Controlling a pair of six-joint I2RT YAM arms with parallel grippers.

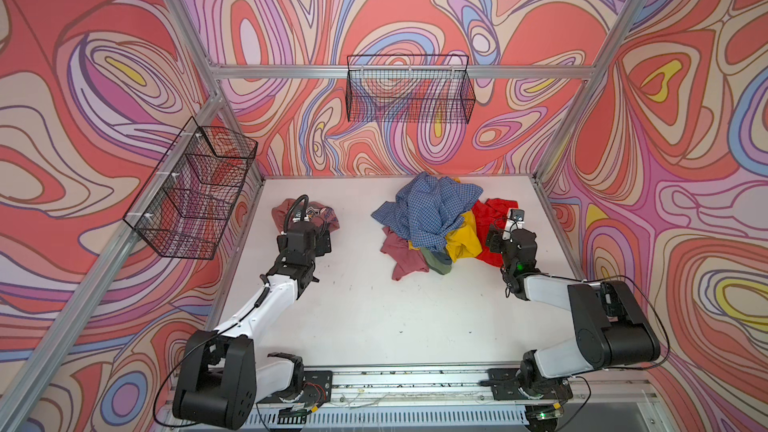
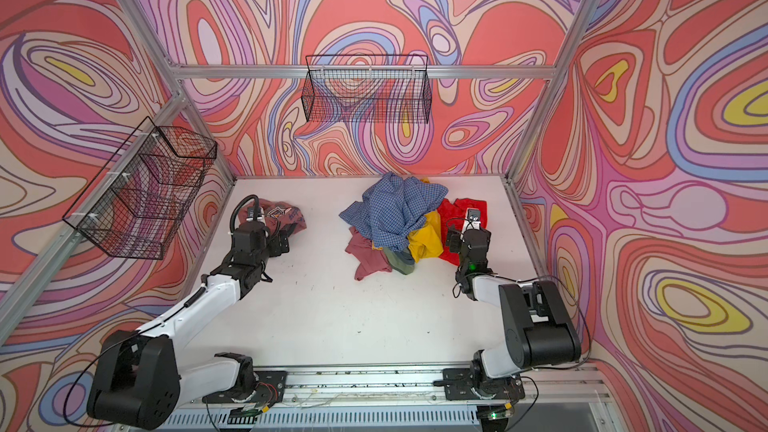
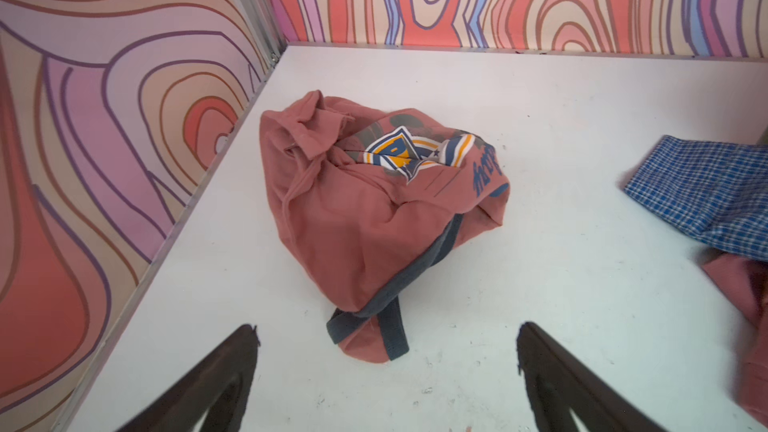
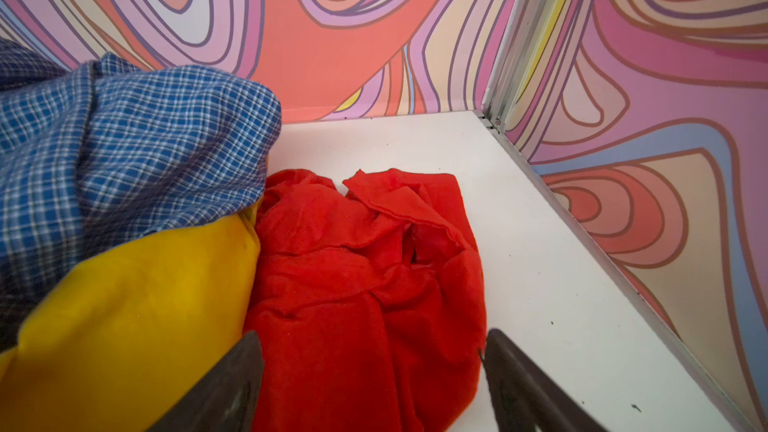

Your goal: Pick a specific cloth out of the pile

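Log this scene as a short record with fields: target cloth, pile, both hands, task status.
target cloth: salmon-pink T-shirt with printed emblem, crumpled on the white table, apart from the pile
pile: blue checked shirt on top; yellow cloth, bright red cloth, olive green cloth and plain rose cloth at its edges
left hand: open, facing the T-shirt, nothing held
right hand: open, over the bright red cloth, nothing held
task status: T-shirt already out of the pile
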